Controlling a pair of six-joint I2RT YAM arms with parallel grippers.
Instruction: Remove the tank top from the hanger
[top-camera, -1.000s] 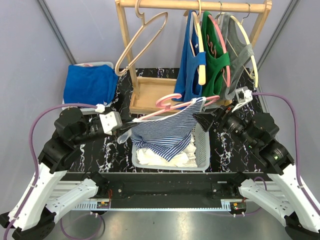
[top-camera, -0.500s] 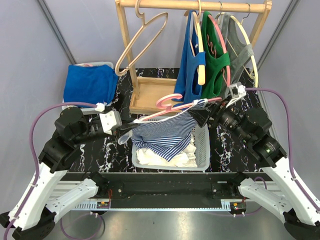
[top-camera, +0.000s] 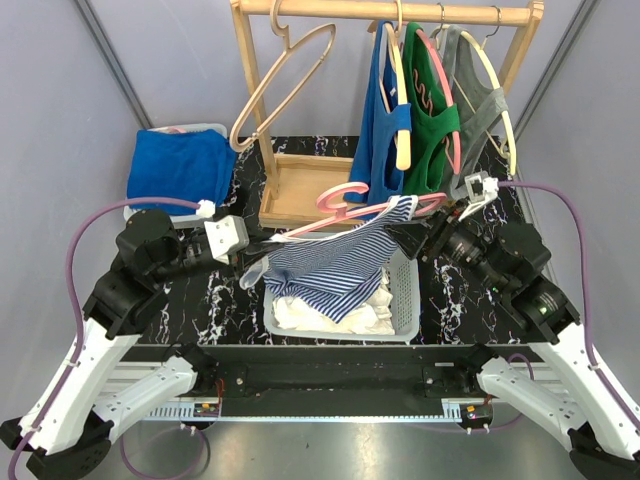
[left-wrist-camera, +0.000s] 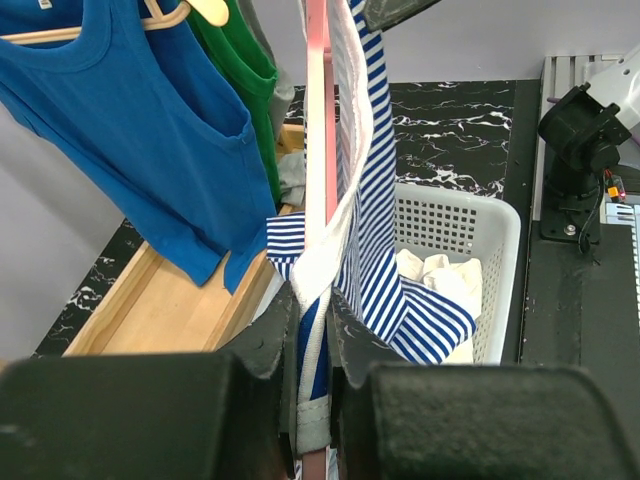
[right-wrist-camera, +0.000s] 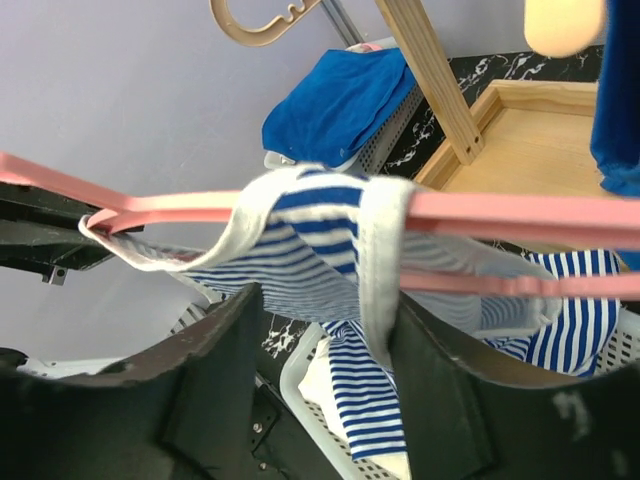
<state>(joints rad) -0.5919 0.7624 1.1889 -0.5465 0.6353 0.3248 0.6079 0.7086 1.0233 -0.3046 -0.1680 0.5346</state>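
Right gripper (top-camera: 428, 236) stays at the pink hanger (top-camera: 345, 211), jaws spread astride the tank top (top-camera: 335, 265) strap, while left gripper (left-wrist-camera: 313, 335) clamps the hanger steady.

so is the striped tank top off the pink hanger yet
On: the tank top has a strap looped over the pink hanger; left jaws pinch cloth and hanger together.
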